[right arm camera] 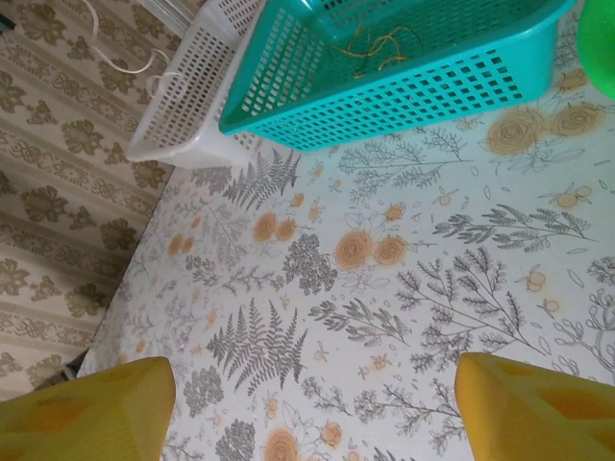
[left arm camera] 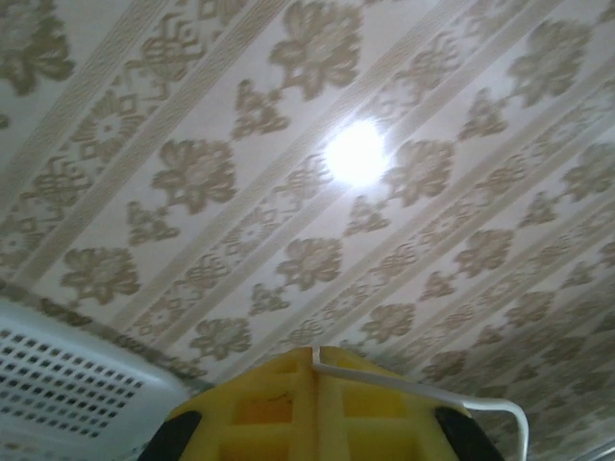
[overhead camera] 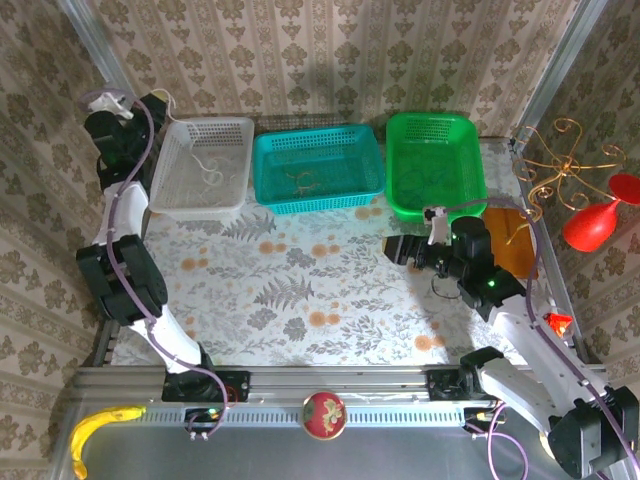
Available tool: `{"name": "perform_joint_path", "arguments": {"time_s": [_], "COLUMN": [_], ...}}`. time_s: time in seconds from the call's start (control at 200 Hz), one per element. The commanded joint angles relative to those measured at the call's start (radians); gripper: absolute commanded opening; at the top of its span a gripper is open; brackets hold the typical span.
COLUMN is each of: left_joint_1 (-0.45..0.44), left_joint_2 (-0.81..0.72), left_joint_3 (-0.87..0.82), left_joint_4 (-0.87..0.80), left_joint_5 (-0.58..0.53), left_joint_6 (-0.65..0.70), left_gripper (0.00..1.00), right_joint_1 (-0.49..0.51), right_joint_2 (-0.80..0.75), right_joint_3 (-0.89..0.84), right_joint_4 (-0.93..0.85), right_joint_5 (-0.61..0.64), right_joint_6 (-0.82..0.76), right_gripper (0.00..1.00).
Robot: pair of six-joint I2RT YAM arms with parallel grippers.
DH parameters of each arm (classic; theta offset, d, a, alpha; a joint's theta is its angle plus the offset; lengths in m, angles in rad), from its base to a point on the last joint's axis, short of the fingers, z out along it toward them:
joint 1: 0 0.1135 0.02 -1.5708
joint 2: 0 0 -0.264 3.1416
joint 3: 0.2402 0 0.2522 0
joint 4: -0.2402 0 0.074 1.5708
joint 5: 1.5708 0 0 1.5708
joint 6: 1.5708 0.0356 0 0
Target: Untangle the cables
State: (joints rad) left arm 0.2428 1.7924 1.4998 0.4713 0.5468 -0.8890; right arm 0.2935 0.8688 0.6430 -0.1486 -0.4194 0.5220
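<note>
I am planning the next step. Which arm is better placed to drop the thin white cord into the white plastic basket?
Left. The left gripper is shut on the thin white cord, beside the white plastic basket. The right gripper is open above the flowered table, empty.

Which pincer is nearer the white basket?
Left. The left pincer, gripping a white cable, is beside the white basket; the right pincer is far across, near the green basket.
</note>
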Motion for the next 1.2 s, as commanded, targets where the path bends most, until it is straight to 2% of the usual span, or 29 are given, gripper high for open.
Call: {"name": "perform_joint_path", "arguments": {"time_s": [0.0,0.18,0.21,0.24,0.27,0.3,0.315,0.45,0.545,0.68,0.79,0.93,1.035,1.195], "left_joint_1": [-0.004,-0.029,-0.036,-0.046,-0.057,-0.069,-0.075,-0.123,-0.131,-0.131,-0.148,-0.179,-0.203,-0.230], "left_joint_2": [0.030,0.082,0.086,0.091,0.093,0.092,0.091,0.091,0.047,-0.112,-0.263,-0.473,-0.632,-0.815], "left_joint_3": [0.007,-0.007,0.003,0.022,0.047,0.074,0.087,0.247,0.241,0.072,-0.081,-0.295,-0.470,-0.696], "left_joint_4": [-0.055,-0.170,-0.216,-0.280,-0.357,-0.434,-0.473,-0.853,-0.949,-0.888,-0.826,-0.754,-0.683,-0.530], "left_joint_5": [-0.030,-0.028,-0.031,-0.039,-0.051,-0.073,-0.088,-0.272,-0.331,-0.318,-0.303,-0.303,-0.327,-0.384], "left_joint_6": [0.156,0.273,0.303,0.343,0.388,0.436,0.460,0.605,0.631,0.620,0.611,0.596,0.582,0.610], "left_gripper": [0.00,0.02,0.20,0.45,0.62,0.93,0.99,1.00,1.00,1.00,1.00,1.00,1.00,1.00], "right_joint_1": [-0.007,-0.009,-0.009,-0.009,-0.010,-0.010,-0.010,-0.009,-0.009,-0.008,-0.008,-0.008,-0.008,-0.007], "right_joint_2": [-0.040,-0.078,-0.080,-0.082,-0.084,-0.085,-0.086,-0.096,-0.104,-0.108,-0.104,-0.100,-0.089,-0.073], "right_joint_3": [0.029,0.012,0.010,0.009,0.006,0.006,0.006,0.012,0.011,-0.003,-0.009,-0.005,-0.002,-0.059], "right_joint_4": [-0.057,-0.094,-0.094,-0.096,-0.095,-0.095,-0.095,-0.100,-0.100,-0.101,-0.112,-0.144,-0.169,-0.105], "right_joint_5": [0.005,0.005,0.004,0.004,0.002,0.002,0.001,-0.004,-0.004,0.016,0.044,0.107,0.231,0.535], "right_joint_6": [-0.034,-0.039,-0.036,-0.034,-0.032,-0.031,-0.029,-0.026,-0.025,-0.031,-0.045,-0.081,-0.103,-0.059], "right_gripper": [0.78,0.78,0.78,0.78,0.78,0.79,0.79,0.79,0.80,0.84,1.00,1.00,1.00,1.00]}}
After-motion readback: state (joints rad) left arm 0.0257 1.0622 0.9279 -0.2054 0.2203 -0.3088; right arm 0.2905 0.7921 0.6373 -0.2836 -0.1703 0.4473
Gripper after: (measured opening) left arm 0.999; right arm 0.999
